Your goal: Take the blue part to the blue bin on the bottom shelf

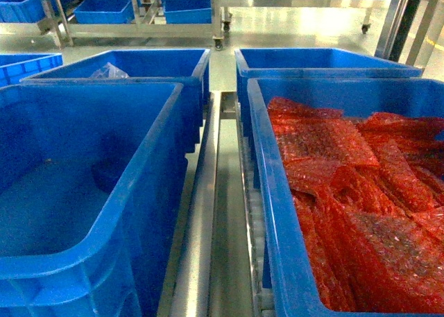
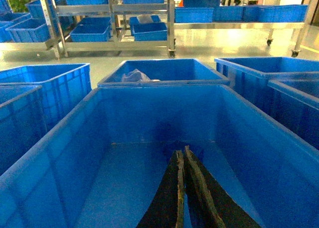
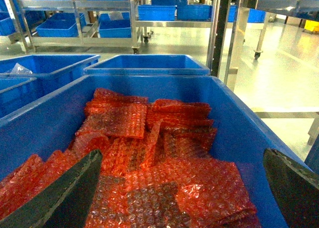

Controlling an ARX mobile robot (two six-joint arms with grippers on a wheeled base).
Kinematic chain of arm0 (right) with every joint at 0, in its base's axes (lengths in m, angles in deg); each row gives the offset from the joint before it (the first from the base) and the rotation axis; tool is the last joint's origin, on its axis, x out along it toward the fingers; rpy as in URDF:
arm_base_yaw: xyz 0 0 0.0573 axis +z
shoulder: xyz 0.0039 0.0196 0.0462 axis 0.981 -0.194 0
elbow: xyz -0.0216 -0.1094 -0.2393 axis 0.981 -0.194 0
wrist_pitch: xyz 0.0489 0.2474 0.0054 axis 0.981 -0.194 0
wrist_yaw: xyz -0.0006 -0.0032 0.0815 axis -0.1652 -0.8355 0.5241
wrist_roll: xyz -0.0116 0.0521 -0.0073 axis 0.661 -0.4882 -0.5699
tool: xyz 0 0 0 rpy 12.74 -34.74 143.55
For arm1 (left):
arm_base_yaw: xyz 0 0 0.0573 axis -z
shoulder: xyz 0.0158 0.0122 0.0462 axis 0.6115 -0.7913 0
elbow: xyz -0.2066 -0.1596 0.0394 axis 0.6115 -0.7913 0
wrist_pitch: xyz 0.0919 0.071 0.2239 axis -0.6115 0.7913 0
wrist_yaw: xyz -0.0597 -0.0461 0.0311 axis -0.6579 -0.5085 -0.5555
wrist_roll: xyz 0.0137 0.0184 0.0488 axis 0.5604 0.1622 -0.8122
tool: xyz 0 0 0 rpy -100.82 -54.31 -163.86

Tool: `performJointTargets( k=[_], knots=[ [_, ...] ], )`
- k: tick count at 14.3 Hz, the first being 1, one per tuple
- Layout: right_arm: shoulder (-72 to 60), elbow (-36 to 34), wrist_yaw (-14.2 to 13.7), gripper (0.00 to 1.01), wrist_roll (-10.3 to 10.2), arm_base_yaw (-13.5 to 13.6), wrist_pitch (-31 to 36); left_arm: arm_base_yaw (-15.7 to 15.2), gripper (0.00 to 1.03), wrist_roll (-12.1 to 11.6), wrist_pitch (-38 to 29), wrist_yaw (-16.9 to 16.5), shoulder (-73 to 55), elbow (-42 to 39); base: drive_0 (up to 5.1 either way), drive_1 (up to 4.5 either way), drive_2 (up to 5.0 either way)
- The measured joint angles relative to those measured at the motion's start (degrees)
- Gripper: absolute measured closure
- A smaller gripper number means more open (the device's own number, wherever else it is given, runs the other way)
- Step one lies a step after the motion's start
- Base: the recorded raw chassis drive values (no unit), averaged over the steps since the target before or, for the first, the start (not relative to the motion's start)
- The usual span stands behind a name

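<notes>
Red bubble-wrap bags (image 3: pixel 149 163) are hovered over by wide-parted right jaws; left jaws are pressed together; no blue part is held.

Blue everywhere: the near left bin (image 2: pixel 259 153) is showing solid glossy blue all around the left pincer (image 2: pixel 183 188), whose black fingers (image 2: pixel 172 198) are pressed together. The right pincer (image 3: pixel 182 188) is showing dark, greenish-black fingers (image 3: pixel 65 193) spread wide over red-orange bubble-wrap bags (image 3: pixel 149 158), dotted with a fine bubble pattern, lying below and ahead of it inside another blue bin (image 3: pixel 234 118). Beyond both pincers, silver-grey steel racks (image 2: pixel 114 8) are carrying more blue bins (image 2: pixel 89 32).
</notes>
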Motion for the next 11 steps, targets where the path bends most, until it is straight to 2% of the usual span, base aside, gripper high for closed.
performJointTargets(
  k=[7,8,11],
  knots=[
    [0.0,0.0,0.0,0.03,0.0,0.0,0.0,0.0,1.01,0.0,7.7,0.0,8.0,0.0,0.0,0.0,0.0],
    [0.0,0.0,0.0,0.03,0.0,0.0,0.0,0.0,1.01,0.0,17.9,-0.2,14.9,0.0,0.0,0.0,0.0],
    [0.0,0.0,0.0,0.03,0.0,0.0,0.0,-0.1,1.01,0.0,18.0,0.0,17.3,0.0,0.0,0.0,0.0]
  ],
)
